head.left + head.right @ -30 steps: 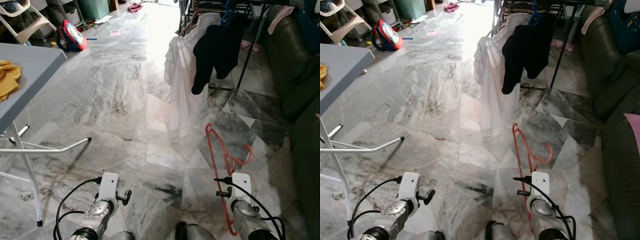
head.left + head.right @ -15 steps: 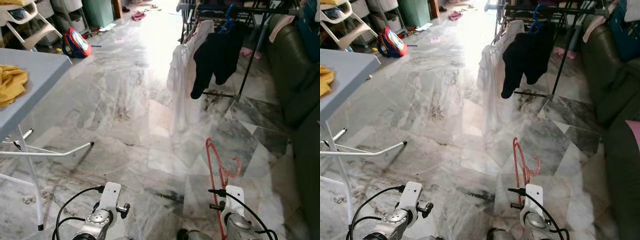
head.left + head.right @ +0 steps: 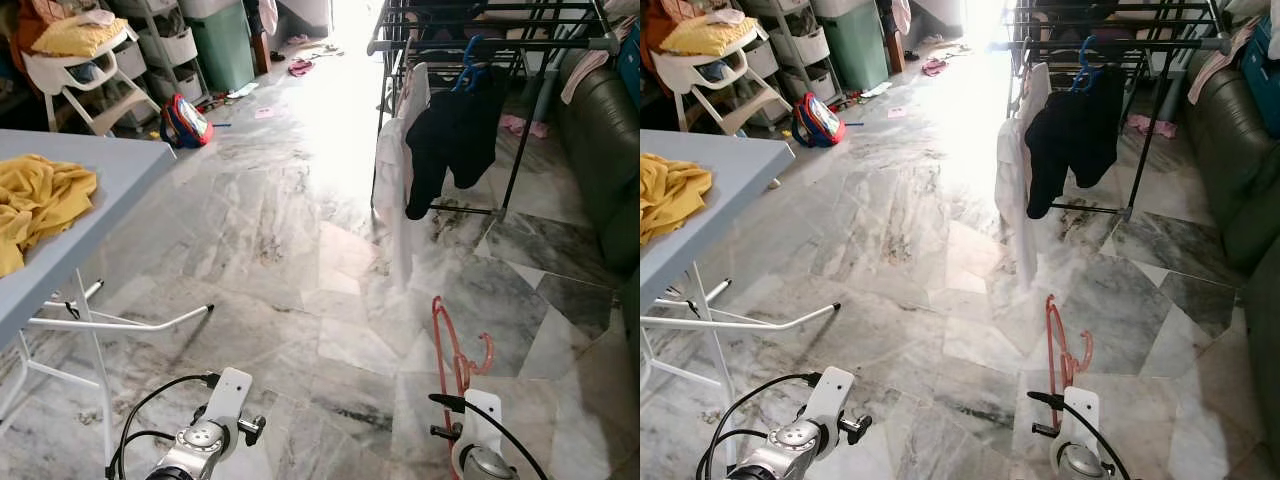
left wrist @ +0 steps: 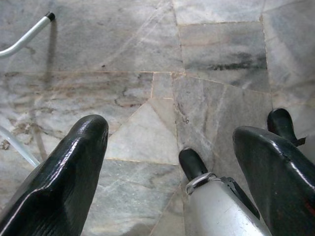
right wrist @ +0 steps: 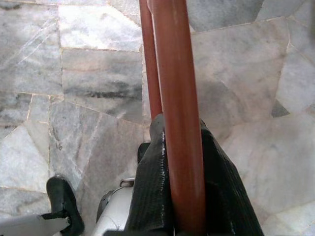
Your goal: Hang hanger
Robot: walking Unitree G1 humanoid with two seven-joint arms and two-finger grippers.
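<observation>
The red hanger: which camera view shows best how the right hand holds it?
The right wrist view: the red hanger runs between the right hand's two black fingers, shut on its bar. The left eye view shows the hanger's far part and hook above the arm, but not the grip. The right eye view shows the same.

Left arm: low at robot's left, wrist forward, left tool (image 4: 170, 162) empty, black fingers (image 4: 69, 172) spread wide. Right arm: low at robot's right, right tool (image 5: 183, 196) clamped tight on red hanger (image 3: 448, 345) bar
</observation>
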